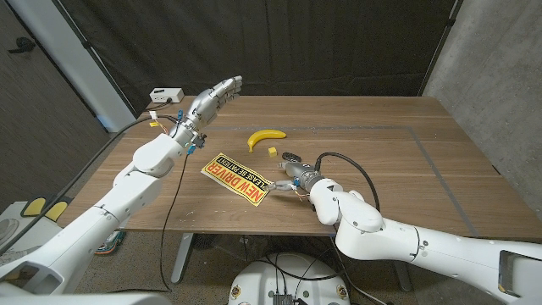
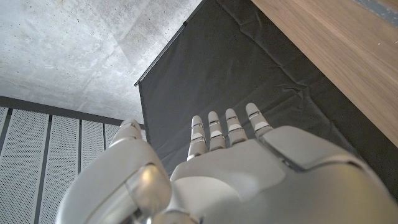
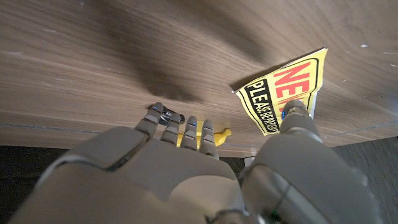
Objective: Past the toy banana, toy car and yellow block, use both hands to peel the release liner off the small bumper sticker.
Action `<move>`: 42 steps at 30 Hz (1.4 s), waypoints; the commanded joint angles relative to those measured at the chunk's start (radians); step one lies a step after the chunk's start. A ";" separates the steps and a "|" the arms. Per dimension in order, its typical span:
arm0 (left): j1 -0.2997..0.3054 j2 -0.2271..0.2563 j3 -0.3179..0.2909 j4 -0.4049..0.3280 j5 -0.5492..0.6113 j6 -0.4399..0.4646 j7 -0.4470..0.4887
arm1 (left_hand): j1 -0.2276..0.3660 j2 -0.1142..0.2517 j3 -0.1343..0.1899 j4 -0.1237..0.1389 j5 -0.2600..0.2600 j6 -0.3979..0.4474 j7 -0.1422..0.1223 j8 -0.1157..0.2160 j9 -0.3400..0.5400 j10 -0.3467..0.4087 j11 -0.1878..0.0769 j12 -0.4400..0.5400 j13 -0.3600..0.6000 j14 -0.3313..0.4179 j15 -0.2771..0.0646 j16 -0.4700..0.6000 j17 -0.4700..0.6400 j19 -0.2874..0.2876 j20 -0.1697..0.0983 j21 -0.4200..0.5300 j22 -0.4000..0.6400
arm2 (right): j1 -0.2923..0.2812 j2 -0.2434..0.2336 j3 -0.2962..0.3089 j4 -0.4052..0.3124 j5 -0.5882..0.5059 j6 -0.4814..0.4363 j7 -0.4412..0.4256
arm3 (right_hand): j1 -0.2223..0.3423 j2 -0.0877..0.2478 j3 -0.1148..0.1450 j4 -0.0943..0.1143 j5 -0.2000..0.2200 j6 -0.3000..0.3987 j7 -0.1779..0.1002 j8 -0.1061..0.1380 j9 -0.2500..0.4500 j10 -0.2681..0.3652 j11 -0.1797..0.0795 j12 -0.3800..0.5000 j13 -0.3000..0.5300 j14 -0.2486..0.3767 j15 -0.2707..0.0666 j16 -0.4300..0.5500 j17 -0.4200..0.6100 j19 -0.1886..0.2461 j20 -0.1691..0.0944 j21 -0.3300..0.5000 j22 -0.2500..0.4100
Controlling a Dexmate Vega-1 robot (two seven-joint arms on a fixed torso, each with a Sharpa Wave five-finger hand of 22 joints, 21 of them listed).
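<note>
The small yellow bumper sticker (image 1: 237,177) lies flat on the wooden table, printed in red and black. My right hand (image 1: 292,180) is at its right end. There the thumb (image 3: 296,116) touches the sticker's corner (image 3: 283,90) while the other fingers (image 3: 186,132) reach out spread, away from the thumb. Beyond those fingers are the toy banana (image 1: 265,136), the yellow block (image 1: 272,152) and the small dark toy car (image 1: 290,158). My left hand (image 1: 216,93) is raised in the air over the table's far left part, fingers (image 2: 227,127) straight and apart, holding nothing.
A white box (image 1: 165,93) sits at the table's far left corner. A black curtain (image 1: 339,42) hangs behind the table (image 1: 423,144). A cable loops over my right wrist (image 1: 347,165).
</note>
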 commanded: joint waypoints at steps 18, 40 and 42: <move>0.029 0.006 -0.015 0.013 -0.031 -0.047 -0.034 | -0.009 0.001 0.004 -0.013 -0.003 0.007 0.004 0.004 0.001 0.003 0.011 -0.008 -0.004 -0.013 -0.004 0.011 -0.006 -0.001 0.007 -0.002 0.003 | 0.056 0.155 -0.070 0.204 -0.035 0.036 0.033 | -0.039 0.050 -0.022 0.046 0.017 -0.009 0.025 0.003 0.005 -0.035 0.033 -0.001 0.011 -0.047 0.026 0.005 0.024 -0.068 0.044 -0.011 0.004; 0.018 0.001 -0.014 0.033 -0.044 -0.057 -0.054 | -0.007 0.006 0.008 -0.020 -0.005 0.008 0.005 0.005 0.001 -0.002 0.017 -0.017 -0.006 -0.017 -0.004 0.012 -0.012 -0.002 0.008 -0.004 0.003 | 0.085 0.188 -0.159 0.290 -0.118 -0.039 -0.017 | 0.098 0.078 -0.011 -0.013 0.038 0.116 -0.010 0.046 0.003 0.067 -0.020 0.040 0.014 0.024 -0.024 0.037 0.015 -0.040 0.015 0.015 0.002; 0.019 0.001 -0.014 0.031 -0.047 -0.056 -0.054 | -0.007 0.006 0.009 -0.021 -0.005 0.008 0.003 0.005 0.001 -0.001 0.015 -0.017 -0.006 -0.018 -0.005 0.012 -0.013 -0.001 0.008 -0.003 0.003 | 0.074 0.191 -0.169 0.304 -0.144 -0.044 -0.052 | 0.159 0.099 0.005 -0.033 0.045 0.143 -0.017 0.053 0.003 0.096 -0.046 0.048 0.014 0.052 -0.038 0.047 0.012 -0.019 0.007 0.022 0.001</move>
